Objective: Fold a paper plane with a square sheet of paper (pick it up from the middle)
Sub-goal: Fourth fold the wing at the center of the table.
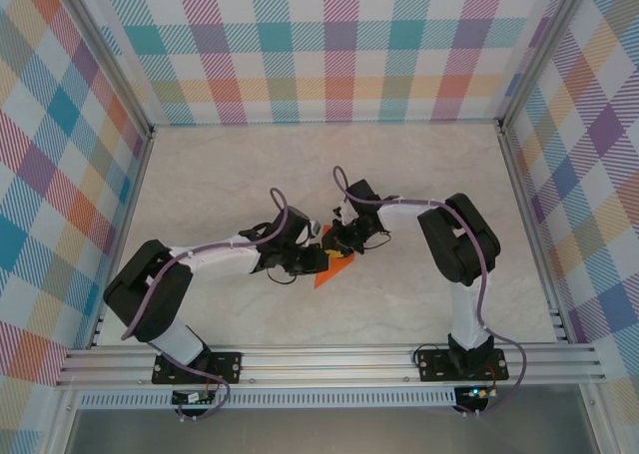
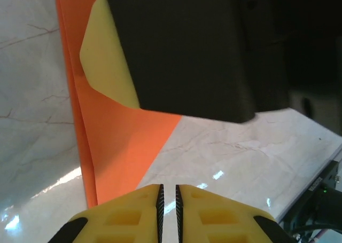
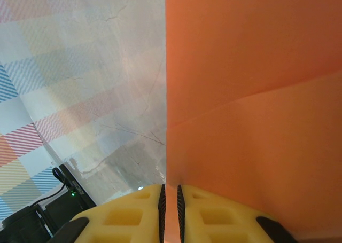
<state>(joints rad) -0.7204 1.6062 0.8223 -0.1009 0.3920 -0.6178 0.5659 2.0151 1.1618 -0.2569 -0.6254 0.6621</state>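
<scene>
Thin bright-orange square sheet of paper [image 1: 333,270], here creased wedge, lies mid pale marble-look table [image 1: 220,175], btw both arms. At its folded edge, right gripper [image 3: 169,203]: yellow fingers slightly open at sheet. Just beside it, left gripper [image 2: 169,199]: jaws near-closed, slim slit, nothing seen inside. Step, judged: mid-fold, crease being set. Next needs left pinning wedge while right draws flap over, w/o tearing.

left gripper [image 1: 305,255] and right gripper [image 1: 341,240] close together, folded orange paper [image 1: 334,272] beneath them (partly hidden)
</scene>
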